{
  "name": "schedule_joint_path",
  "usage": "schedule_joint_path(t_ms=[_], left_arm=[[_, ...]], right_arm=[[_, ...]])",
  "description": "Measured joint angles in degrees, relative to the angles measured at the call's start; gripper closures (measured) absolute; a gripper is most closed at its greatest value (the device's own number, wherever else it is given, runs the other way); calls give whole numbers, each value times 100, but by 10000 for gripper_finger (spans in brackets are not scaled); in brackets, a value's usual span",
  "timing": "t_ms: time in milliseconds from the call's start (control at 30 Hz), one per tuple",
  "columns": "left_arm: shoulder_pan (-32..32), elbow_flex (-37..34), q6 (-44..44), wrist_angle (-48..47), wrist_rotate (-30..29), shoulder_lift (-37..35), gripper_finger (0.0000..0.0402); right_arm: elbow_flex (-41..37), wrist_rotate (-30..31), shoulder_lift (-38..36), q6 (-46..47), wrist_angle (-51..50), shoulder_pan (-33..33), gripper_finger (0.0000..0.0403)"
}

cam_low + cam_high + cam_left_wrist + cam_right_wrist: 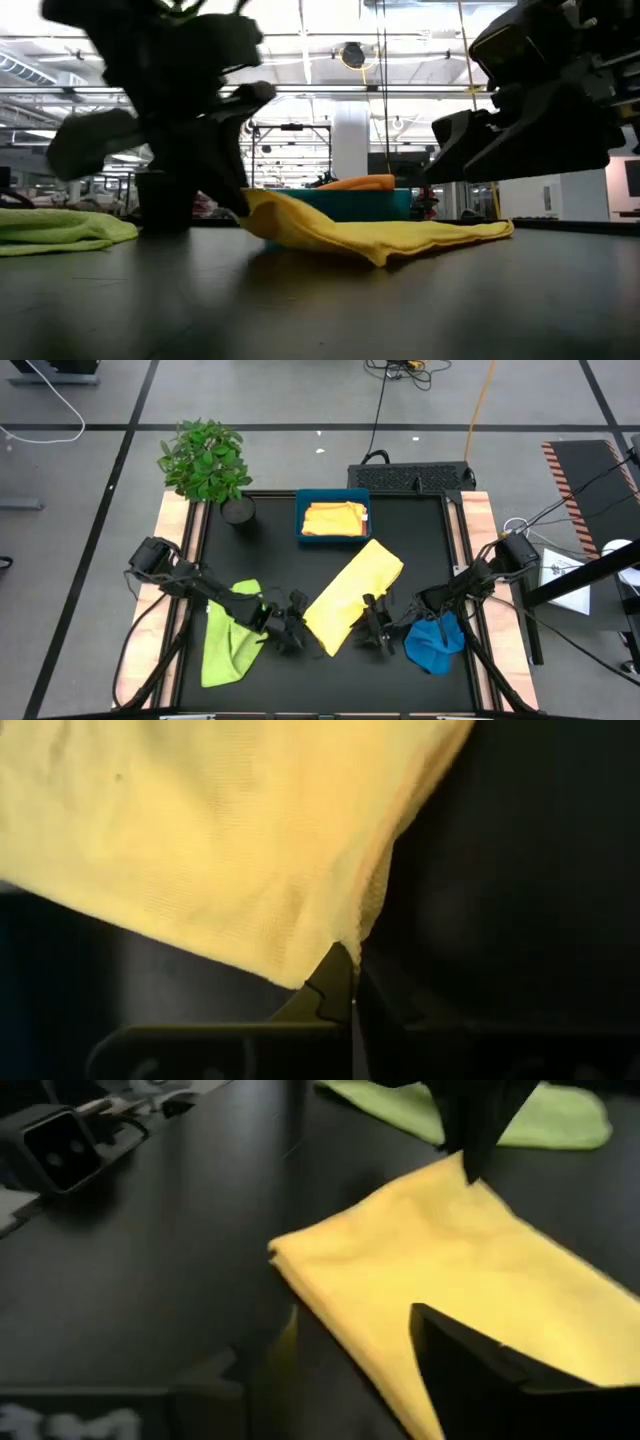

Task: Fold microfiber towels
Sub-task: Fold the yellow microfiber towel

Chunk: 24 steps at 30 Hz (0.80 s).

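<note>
On the black desk (410,540), a golden yellow towel (352,595) lies with its long axis running from 1 o'clock to 7 o'clock. The left gripper (293,632) pinches its 8 o'clock corner, jaws closed. The right gripper (377,625) sits just at its 4 o'clock edge, jaws apparently open. The teal tray (333,538) at 12 o'clock holds folded orange and pale yellow towels (334,518).
</note>
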Motion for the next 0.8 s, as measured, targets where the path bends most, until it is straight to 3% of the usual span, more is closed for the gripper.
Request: schedule_joint_path(t_ms=[233, 600, 800], left_arm=[[530, 481, -966, -190, 1153, -7, 397], [1494, 1004, -1558, -154, 1913, -11, 397], [2096, 1161, -1455, -135, 2255, -11, 398]], right_arm=[[149, 499, 168, -364, 11, 243, 155], [177, 1510, 164, -330, -315, 304, 165], [174, 1553, 100, -123, -643, 311, 170]])
